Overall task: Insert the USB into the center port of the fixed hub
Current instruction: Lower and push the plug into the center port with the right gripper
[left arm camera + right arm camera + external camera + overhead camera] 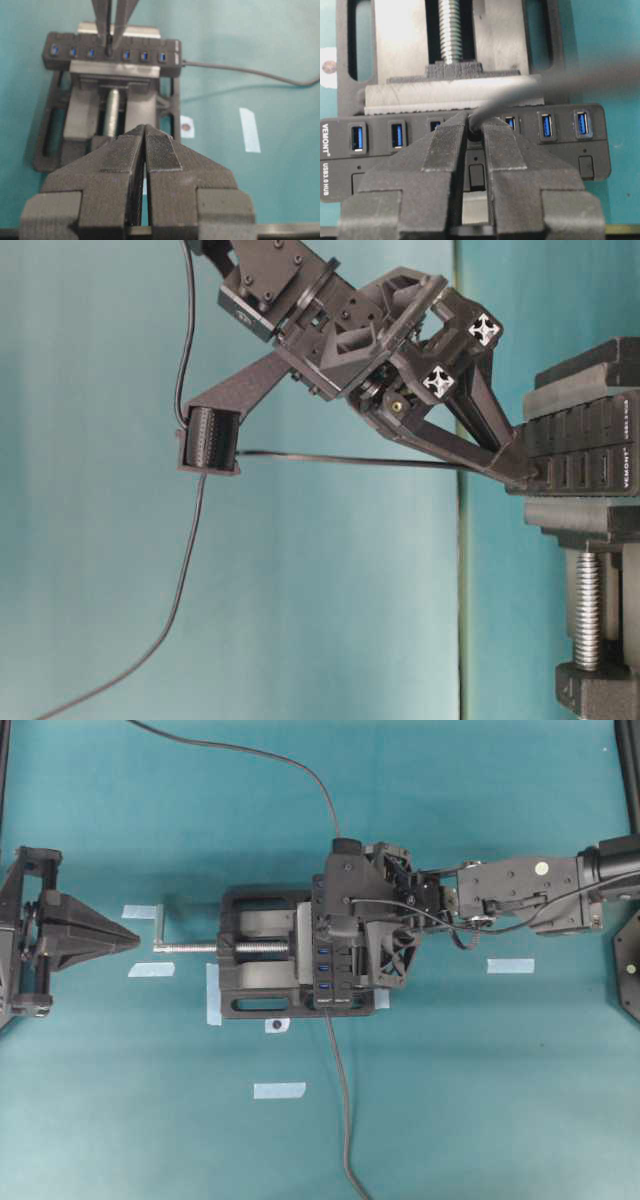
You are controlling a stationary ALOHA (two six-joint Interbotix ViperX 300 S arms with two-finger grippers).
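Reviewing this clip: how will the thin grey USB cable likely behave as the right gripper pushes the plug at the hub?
The cable is probably floppy: it droops in loose curves behind the right gripper, so pushing force must come through the pinched USB. It looks light. The fixed hub, clamped in the vise, likely won't shift.

We see a teal table (480, 1100) carrying everything. Near its centre sits a black vise (262, 965), its silver screw (190, 948) pointing toward nine o'clock. Pale tape strips (279, 1090) lie flat on the surface: two at about nine o'clock from the vise, above and below the screw, one against the vise's left edge, one at about six o'clock, well apart, and one at three o'clock. A small round mark (276, 1024) sits just below the vise on a white patch. A thin dark cable (345, 1120) trails across the table toward six o'clock, and another cable (250, 752) runs off toward eleven o'clock.
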